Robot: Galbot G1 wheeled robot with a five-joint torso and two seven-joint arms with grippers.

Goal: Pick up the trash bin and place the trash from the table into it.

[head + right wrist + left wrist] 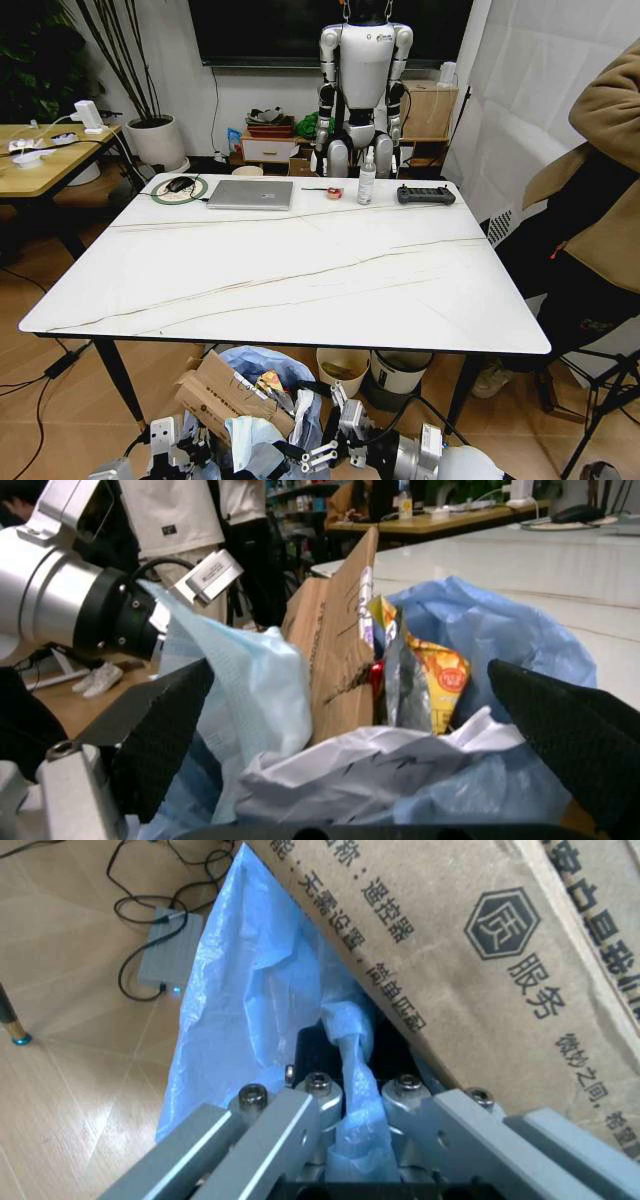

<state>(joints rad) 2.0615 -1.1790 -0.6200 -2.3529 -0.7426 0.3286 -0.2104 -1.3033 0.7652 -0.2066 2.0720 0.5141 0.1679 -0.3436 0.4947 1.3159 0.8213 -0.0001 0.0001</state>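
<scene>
Trash bin (262, 400) sits low in front of the robot, below the near edge of the tabletop (300, 270), between the two grippers. Pale-blue bag liner is stuffed: brown cardboard piece (215, 392) sticks up tilted on the robot's left side of the bin, printed wrappers (272, 385) just beside it, crumpled white tissues (360, 769) piled at the near rim, a pale-blue sheet draped over the edge. Left gripper (345, 1129) is at the bin's left rim, jaws pinching a bunched fold of the blue bag, with the cardboard's printed face right alongside it. Right gripper (370, 727) is at the bin's right rim, jaws spread wide, black pads either side of the bag opening; can't tell whether the pads touch the bag. Marble-look top has no litter visible on it; at its far edge there is a silver laptop (251, 194), a mouse on a green-ringed pad (180, 187), a small red item (334, 192), a clear bottle (367, 178) and a black remote controller (425, 195). Under the tabletop beyond the bin: cream round open bin (342, 371) and grey-and-white bin (400, 373) side by side. White humanoid robot (364, 85) stands behind the far edge. Wood floor with cables and a grey power brick (165, 954) beside the bin.
</scene>
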